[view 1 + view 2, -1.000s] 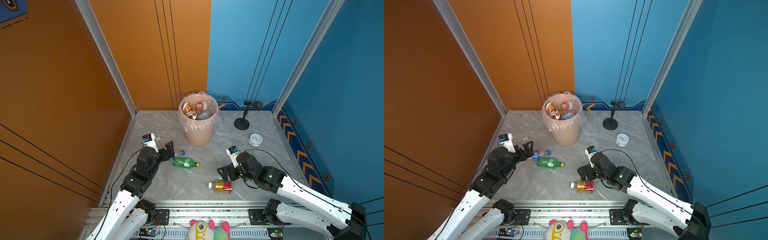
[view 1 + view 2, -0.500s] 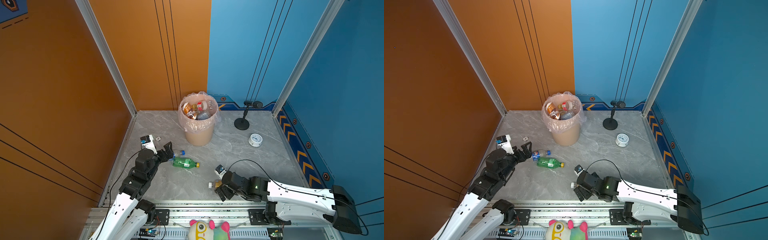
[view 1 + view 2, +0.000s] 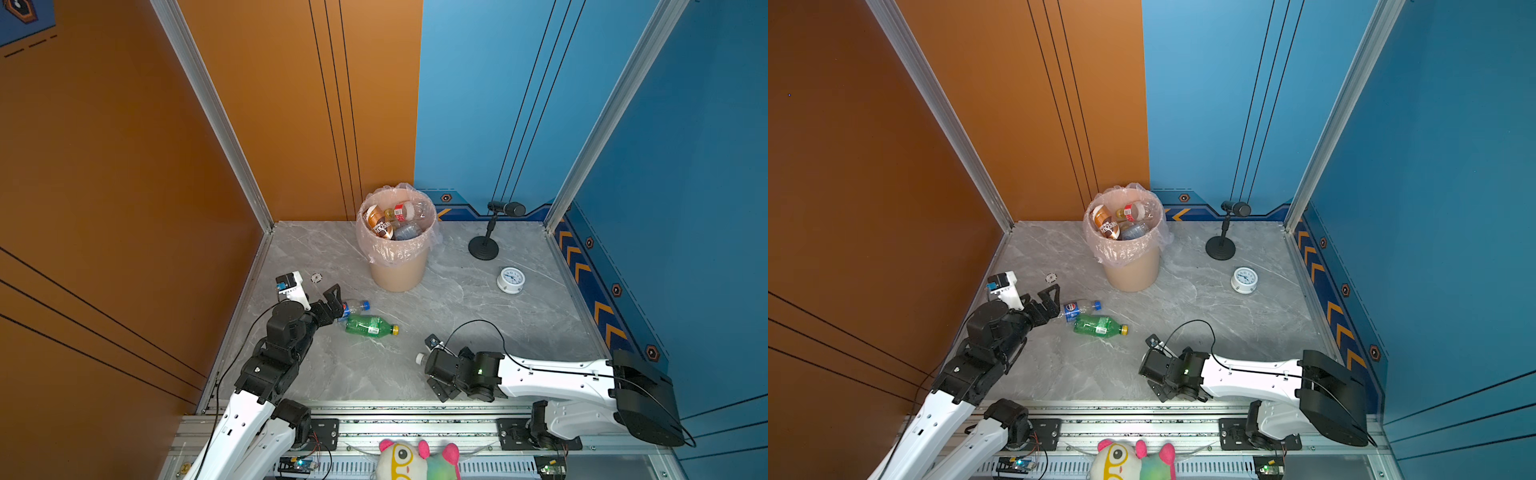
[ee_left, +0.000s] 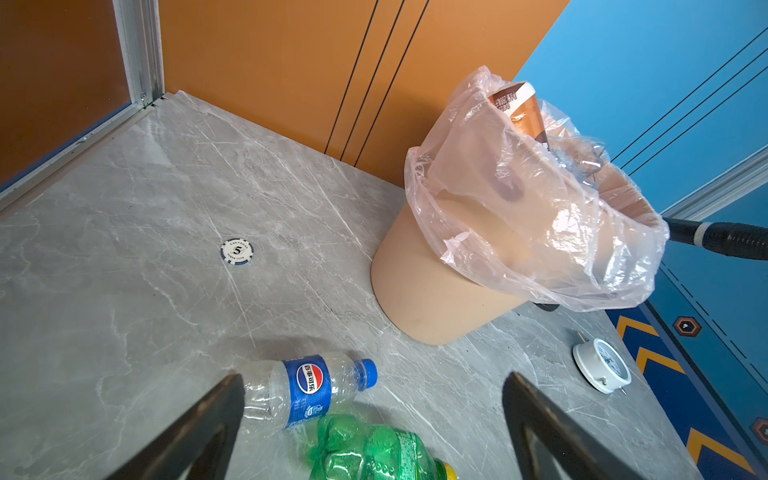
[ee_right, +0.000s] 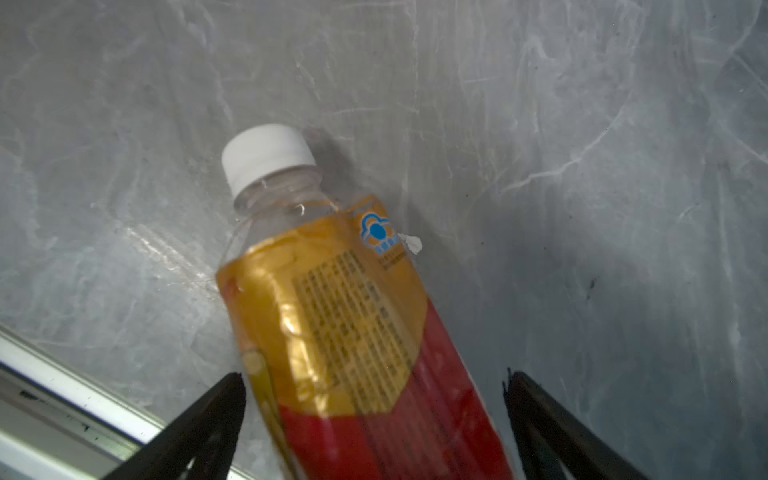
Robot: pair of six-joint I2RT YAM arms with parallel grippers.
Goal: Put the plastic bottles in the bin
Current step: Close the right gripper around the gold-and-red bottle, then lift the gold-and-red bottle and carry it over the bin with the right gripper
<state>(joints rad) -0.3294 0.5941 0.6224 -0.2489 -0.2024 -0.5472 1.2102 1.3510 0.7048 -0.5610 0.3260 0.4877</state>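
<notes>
Dropping low within 1 second, your right pincer (image 5: 374, 376) now straddles the red-gold bottle (image 5: 332, 299) on the surface (image 5: 540, 124), jaws spread, nothing pinched: ready to close. Your left pincer (image 4: 372, 377), spread, faces the blue-label bottle (image 4: 307, 382) near the bin (image 3: 399, 276).

At back middle of table (image 3: 478, 307): bin (image 3: 399, 274), bottles (image 3: 386, 222) inside. Right of bin: microphone stand (image 3: 483, 249); clock (image 3: 510, 280) in front of stand. Left of bin, nearer front: chip (image 3: 316, 277). Front-left of bin, two lying side by side: farther bottle (image 3: 355, 306), nearer bottle (image 3: 370, 326) just beside it. At their left ends: left gripper (image 3: 336, 305), fingers spread wide. Near front rail (image 3: 415, 415): third bottle (image 5: 345, 316) lying between spread fingers of right gripper (image 5: 374, 378). Before rail: plush toy (image 3: 415, 459).
</notes>
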